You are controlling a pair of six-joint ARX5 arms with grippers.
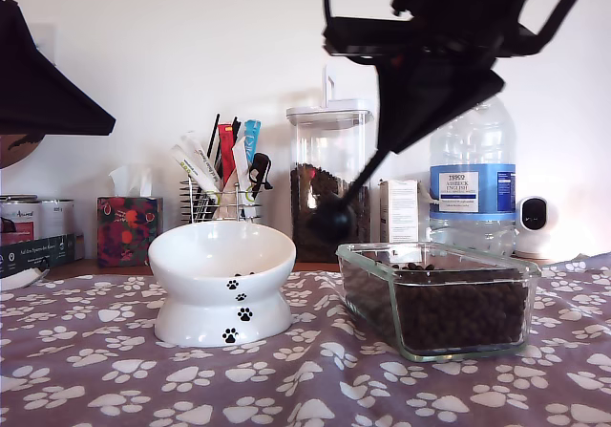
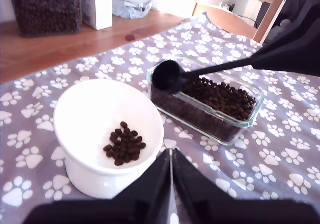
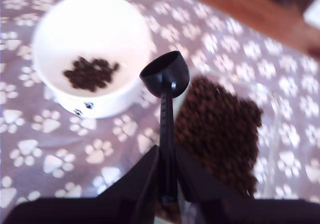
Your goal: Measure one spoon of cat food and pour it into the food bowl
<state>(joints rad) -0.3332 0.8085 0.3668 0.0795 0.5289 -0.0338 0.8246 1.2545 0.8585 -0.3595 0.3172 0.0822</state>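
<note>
Paw-print cloth (image 1: 315,389) covers the wooden table beneath my second gripper (image 3: 167,176), which pinches the spoon (image 3: 166,83) by its handle above the glass dish (image 1: 434,293). Beside it, cat food (image 2: 125,144) lies in the food bowl (image 1: 221,284). My first gripper (image 2: 171,184), pressed together, hovers over that bowl.

Spoon (image 3: 165,76): small black plastic scoop, round deep cup, long thin straight handle. Held in air, handle clamped in my second end effector (image 3: 167,184), cup forward, tilted, between food bowl and glass dish (image 1: 434,298).

Cat food (image 2: 125,144): small dark brown kibble, loose pile in bottom of food bowl; bigger mass fills glass dish.

Food bowl (image 1: 221,288): white glossy ceramic, flared pedestal, black paw prints on front. Upright on tabletop cloth, just beside glass dish, apart.
</note>
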